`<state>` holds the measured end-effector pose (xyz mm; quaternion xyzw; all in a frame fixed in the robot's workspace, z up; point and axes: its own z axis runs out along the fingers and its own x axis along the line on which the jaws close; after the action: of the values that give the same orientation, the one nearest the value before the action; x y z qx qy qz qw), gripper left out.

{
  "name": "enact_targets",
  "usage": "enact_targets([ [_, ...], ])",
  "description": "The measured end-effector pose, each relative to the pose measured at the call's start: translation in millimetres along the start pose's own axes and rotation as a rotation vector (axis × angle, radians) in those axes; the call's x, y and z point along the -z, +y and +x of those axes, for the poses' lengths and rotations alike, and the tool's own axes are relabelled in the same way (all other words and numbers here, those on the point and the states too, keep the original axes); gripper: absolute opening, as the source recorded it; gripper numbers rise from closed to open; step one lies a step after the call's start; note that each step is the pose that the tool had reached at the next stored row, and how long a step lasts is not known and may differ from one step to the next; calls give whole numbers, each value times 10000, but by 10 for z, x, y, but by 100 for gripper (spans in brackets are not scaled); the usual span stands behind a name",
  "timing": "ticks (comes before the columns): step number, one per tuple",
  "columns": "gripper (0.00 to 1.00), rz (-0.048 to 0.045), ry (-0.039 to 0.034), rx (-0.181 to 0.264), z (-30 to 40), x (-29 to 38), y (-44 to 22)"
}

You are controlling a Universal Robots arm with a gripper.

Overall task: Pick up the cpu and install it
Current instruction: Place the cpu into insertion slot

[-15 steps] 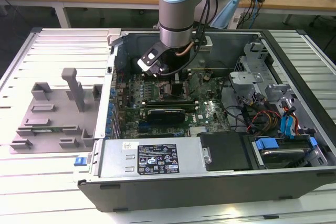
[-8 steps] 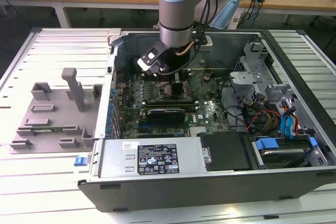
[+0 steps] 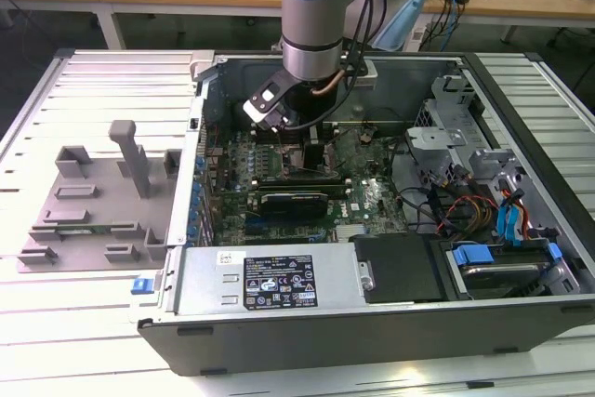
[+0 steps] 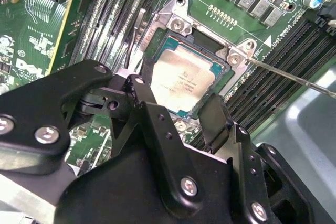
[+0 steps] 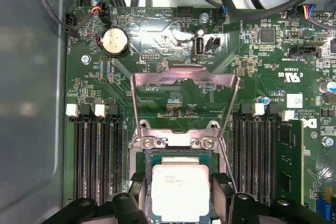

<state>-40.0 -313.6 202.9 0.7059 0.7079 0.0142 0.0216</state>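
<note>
The cpu (image 5: 180,182), a small square chip with a silvery top, lies level within the black-framed socket (image 5: 142,153) on the green motherboard (image 5: 173,40). In both wrist views my gripper (image 5: 180,191) straddles it, one black finger (image 5: 139,188) beside each opposite edge, but it is not yet shut on the chip. The second wrist view shows the cpu (image 4: 181,74) between the fingers (image 4: 214,114) of the gripper (image 4: 177,98). The socket's metal load plate (image 5: 184,77) stands flipped open. In the exterior view the gripper (image 3: 299,141) reaches down into the open computer case (image 3: 372,323).
Empty memory slots (image 5: 97,156) flank the socket, and one memory stick (image 5: 289,156) sits beside them. The thin socket lever (image 4: 294,74) sticks out sideways. A grey tray (image 3: 93,202) lies at the exterior view's left of the case. Power supply (image 3: 279,281), drive bays (image 3: 502,267) and cables (image 3: 437,202) crowd the case.
</note>
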Motion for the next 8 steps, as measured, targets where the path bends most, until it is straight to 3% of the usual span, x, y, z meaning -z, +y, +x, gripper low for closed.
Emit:
enact_targets([
  [2, 62, 3, -4, 0, -1, 16, 0],
  [5, 62, 1, -1, -1, -2, 115, 5],
  [8, 62, -1, 1, 0, -1, 128, 7],
])
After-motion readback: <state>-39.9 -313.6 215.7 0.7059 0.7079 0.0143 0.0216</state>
